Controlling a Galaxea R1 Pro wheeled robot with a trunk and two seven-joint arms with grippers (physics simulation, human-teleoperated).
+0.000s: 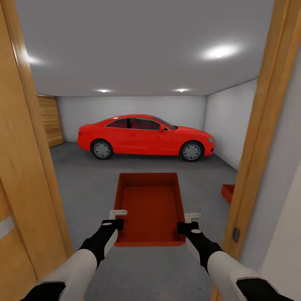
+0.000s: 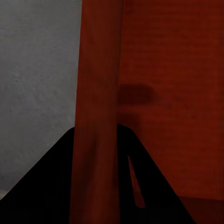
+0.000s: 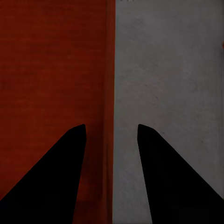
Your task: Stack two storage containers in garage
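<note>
1. Currently, the head view looks through a wood-framed doorway (image 1: pixel 25 175) into the garage; the wooden door panel stands at the left edge.
2. The left gripper (image 1: pixel 118 218) is at the left wall of the carried storage container (image 1: pixel 150 209). In the left wrist view the fingers (image 2: pixel 51 182) straddle that thin wall (image 2: pixel 95 116), one finger on each side, pinching it.
3. The carried storage container is an orange-red open bin, held level between both arms above the grey concrete floor (image 1: pixel 88 184), just inside the doorway, its long axis pointing toward the red car (image 1: pixel 146 137).
4. The right gripper (image 1: pixel 191 220) is at the right wall of the bin. In the right wrist view the fingers (image 3: pixel 46 182) stand apart on either side of the wall (image 3: pixel 110 93); whether they press on it cannot be told.
5. A second storage container (image 1: pixel 228 193) rests on the floor near the right wall, partly hidden by the right door jamb (image 1: pixel 259 138).
6. The red car is parked across the far end, with recessed ceiling lights (image 1: pixel 219 52) above it.
</note>
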